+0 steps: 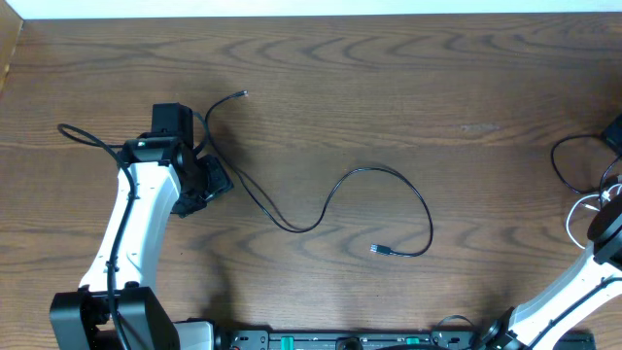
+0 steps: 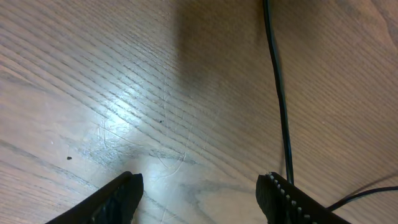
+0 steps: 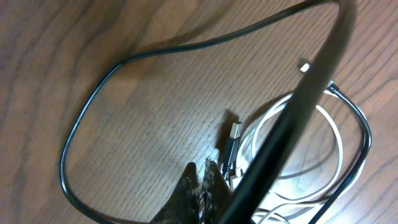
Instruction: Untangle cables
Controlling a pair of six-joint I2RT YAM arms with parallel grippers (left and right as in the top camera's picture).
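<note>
- A brown wood-grain table (image 1: 408,58) fills the overhead view, with a white-and-black robot arm at each lower corner.
- A long thin black cable (image 1: 292,227) lies loose across the middle of the table in an S-shaped curve. Its small plug end (image 1: 379,250) rests near the centre, and its other end lies further back and to the left.
- The left gripper (image 2: 199,193) hovers well above bare wood, just beside the left stretch of this cable. Its pincer stands wide apart with nothing between the fingers.
- In the left wrist view the cable runs straight down to one fingertip (image 2: 283,194); whether they touch cannot be told.
- At the far right edge of the table a second thin black cable (image 3: 93,106) forms a large open loop.
- A thin white cable (image 3: 339,134) is coiled in a smaller ring, overlapping the right part of that loop.
- The right gripper (image 3: 204,173) has its pincer pressed fully together, gripping nothing visible. Its tip is just beside a metal-tipped plug (image 3: 234,134) and the white coil.
- A thick blurred black cord (image 3: 292,112) crosses close to the right wrist lens.
</note>
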